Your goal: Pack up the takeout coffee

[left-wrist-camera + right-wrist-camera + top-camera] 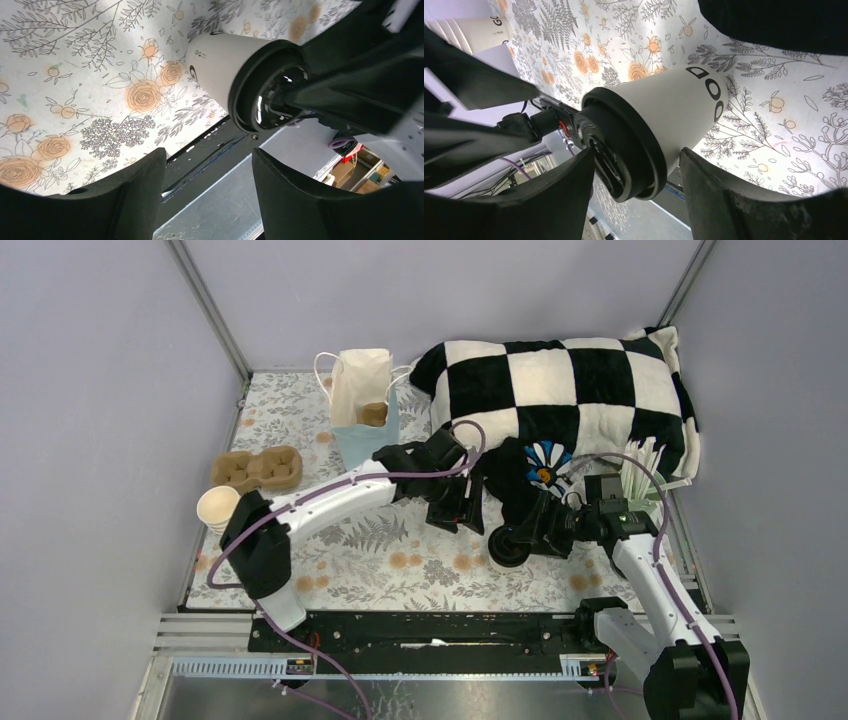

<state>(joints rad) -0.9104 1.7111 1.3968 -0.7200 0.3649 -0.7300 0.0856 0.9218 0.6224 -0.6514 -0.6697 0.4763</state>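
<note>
Top external view: the takeout coffee [507,543], a cream paper cup with its black lid on, sits low in the middle of the frame, over the floral-covered desk [400,565], upright so the lid faces up. It is just beside the dark edge of the black-and-white checkered blanket [570,390]. The right hand [522,537] reaches it from the lower right. The left hand [462,518] is just to its left.

In the right wrist view, the right hand's two fingers [549,200] stand on either side of the cup at the lid end and look pressed against it, gripping it. The cup's base points away towards the upper right of the frame.

In the left wrist view, the left hand's fingers [135,200] are spread apart with nothing between them. The cup lies beyond them in the upper middle of the frame.

A pale blue paper bag [362,400] stands open at upper centre. A cardboard cup carrier [258,470] and a stack of cream cups [218,508] sit at the left edge.
</note>
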